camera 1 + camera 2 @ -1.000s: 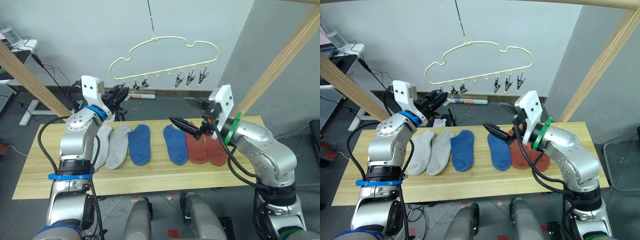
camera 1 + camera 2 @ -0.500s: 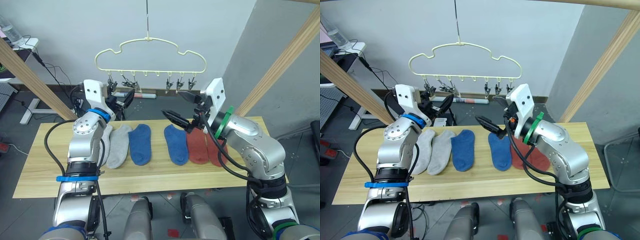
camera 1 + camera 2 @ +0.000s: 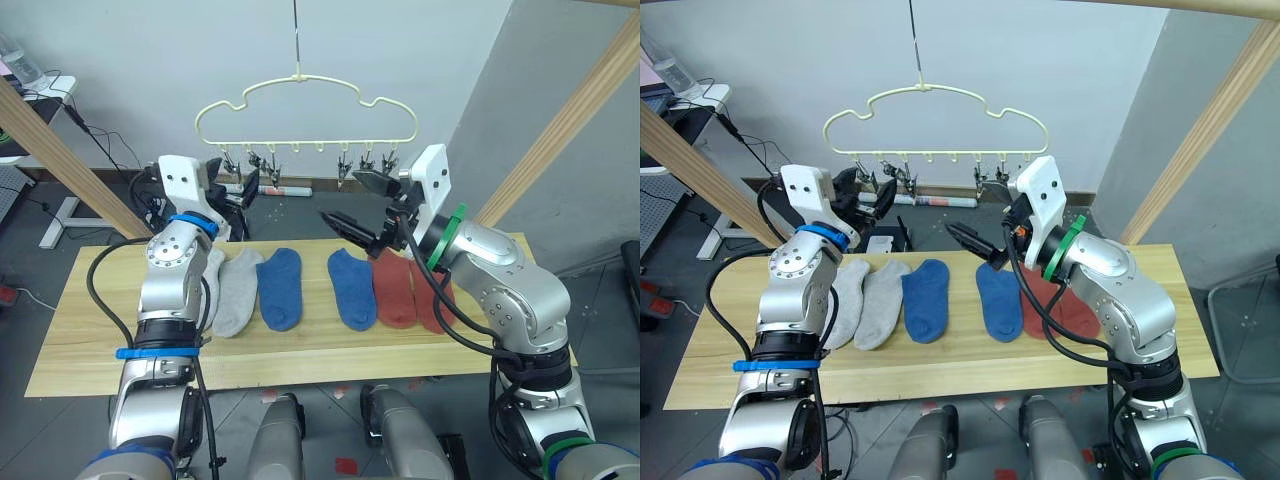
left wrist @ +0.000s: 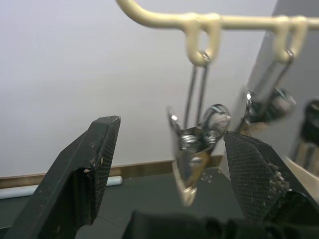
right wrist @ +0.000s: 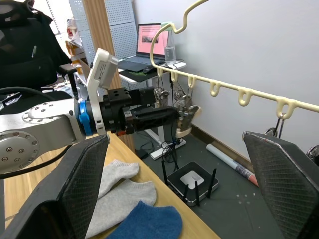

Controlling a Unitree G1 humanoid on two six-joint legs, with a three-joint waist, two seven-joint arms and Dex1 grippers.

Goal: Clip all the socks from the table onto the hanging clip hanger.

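Observation:
The pale-yellow clip hanger (image 3: 300,80) hangs from a cord above the table (image 3: 60,340), its metal clips (image 3: 345,165) in a row. Six socks lie side by side on the wood: two grey (image 3: 225,292), two blue (image 3: 280,288), two rust red (image 3: 400,292). My left gripper (image 3: 246,186) is raised to the hanger's left end. It is open, with one clip (image 4: 192,149) hanging between its fingers (image 4: 89,169), apart from both. My right gripper (image 3: 358,203) hovers open above the inner blue sock (image 3: 350,288), just under the right-hand clips, holding nothing.
Slanted round wooden poles (image 3: 60,150) (image 3: 560,130) stand at both ends of the table. A black box (image 5: 192,181) and a white tube lie on the floor behind the table. A desk with a laptop (image 5: 152,37) stands at the far left.
My right gripper has risen toward the clip row. The hanger has swung left and levelled. My left gripper now has a clip between its fingers. The socks have not moved.

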